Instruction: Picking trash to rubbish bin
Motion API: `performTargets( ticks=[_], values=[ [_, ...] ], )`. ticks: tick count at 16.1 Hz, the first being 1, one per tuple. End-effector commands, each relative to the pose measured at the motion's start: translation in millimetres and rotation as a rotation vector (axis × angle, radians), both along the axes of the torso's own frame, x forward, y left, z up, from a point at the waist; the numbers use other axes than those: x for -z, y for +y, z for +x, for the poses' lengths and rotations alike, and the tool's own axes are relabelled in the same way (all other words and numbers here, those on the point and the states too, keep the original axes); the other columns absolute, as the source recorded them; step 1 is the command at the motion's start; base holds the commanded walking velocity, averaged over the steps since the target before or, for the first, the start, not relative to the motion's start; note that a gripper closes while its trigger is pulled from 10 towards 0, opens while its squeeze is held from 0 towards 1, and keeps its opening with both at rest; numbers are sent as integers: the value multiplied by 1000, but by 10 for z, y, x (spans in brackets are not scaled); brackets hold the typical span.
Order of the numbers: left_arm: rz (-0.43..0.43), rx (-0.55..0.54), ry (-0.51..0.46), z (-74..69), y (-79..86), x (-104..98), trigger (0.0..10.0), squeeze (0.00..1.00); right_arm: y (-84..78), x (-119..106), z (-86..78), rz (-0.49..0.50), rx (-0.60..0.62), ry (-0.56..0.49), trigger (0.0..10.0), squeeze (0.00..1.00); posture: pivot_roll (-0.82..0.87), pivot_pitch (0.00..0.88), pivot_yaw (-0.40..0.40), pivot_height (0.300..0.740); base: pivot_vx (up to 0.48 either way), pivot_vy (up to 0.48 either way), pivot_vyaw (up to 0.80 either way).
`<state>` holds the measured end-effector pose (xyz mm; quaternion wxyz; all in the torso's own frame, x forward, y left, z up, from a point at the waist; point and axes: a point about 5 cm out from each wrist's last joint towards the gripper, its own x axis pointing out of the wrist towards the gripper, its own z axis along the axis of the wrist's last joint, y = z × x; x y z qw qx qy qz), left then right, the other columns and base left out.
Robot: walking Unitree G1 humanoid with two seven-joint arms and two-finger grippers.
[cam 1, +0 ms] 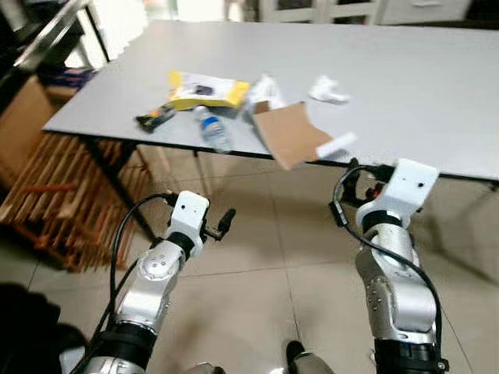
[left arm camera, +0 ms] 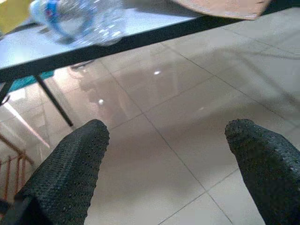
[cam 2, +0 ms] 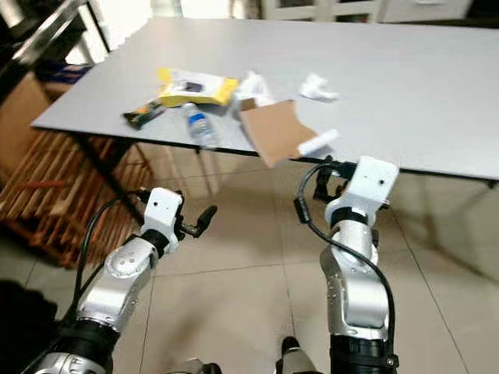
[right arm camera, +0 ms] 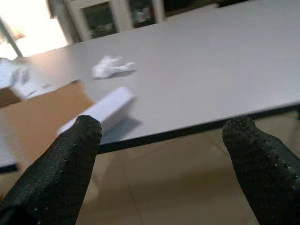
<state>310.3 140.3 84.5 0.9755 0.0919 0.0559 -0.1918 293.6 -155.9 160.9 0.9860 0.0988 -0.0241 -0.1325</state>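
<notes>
Both grippers hang just short of the near edge of a smooth grey table, over glossy beige floor tiles. The left gripper has its stippled black fingers spread wide with nothing between them. Ahead of its jaws lies a clear, crinkled plastic bottle with a blue label, on its side at the table's edge, and off to one side a flat brown cardboard piece juts past the dark rim.

The right gripper is likewise parted and empty, its rubbery dotted pads framing the table edge. Just beyond the jaws, toward the left finger, a white rolled tube — paper, as far as the blur allows — rests on the tabletop touching the cardboard. Farther back sits a crumpled white wad.

From the head camera, more litter shows beyond the left jaws: a flat yellow packet, a dark wrapper beside it, and another scrunched white scrap near the cardboard. Slatted wooden frames lean under the table — on the robot's left.
</notes>
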Motion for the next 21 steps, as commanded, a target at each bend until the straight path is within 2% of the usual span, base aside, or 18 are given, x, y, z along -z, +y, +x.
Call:
performTargets(
  ticks=[1,4,10,14,15,16,17,19,21],
  values=[
    [21,19,11,-35,24,10,10000,0,6,25,14,38,8,17,10000,0,-15,152,132,740,0,0,-769],
    [37,25,16,-62,75,2,10000,0,8,50,56,54,6,21,10000,0,3,161,143,740,0,0,-652],
    [57,12,30,-94,94,15,10000,0,34,17,154,57,-26,8,10000,0,17,160,133,740,0,0,0],
    [48,-39,-2,-95,146,-41,10000,0,163,-47,213,76,-121,-23,10000,0,24,178,124,740,0,0,0],
    [20,-59,-28,-71,170,-111,10000,0,184,-56,235,80,-134,-26,10000,0,27,184,122,740,0,0,0],
    [-43,-62,-22,-62,184,-162,10000,0,192,-59,249,79,-139,-26,10000,0,34,193,116,740,0,0,0],
    [-109,-40,-3,-62,188,-206,10000,0,193,-57,267,80,-143,-25,10000,0,34,193,116,740,0,0,0],
    [-190,32,25,-88,184,-302,10000,0,198,-59,282,77,-153,-25,10000,0,54,209,103,740,0,0,0],
    [-230,72,28,-68,188,-428,10000,0,203,-66,308,78,-167,-26,10000,0,59,209,99,740,0,0,0]
  ],
)
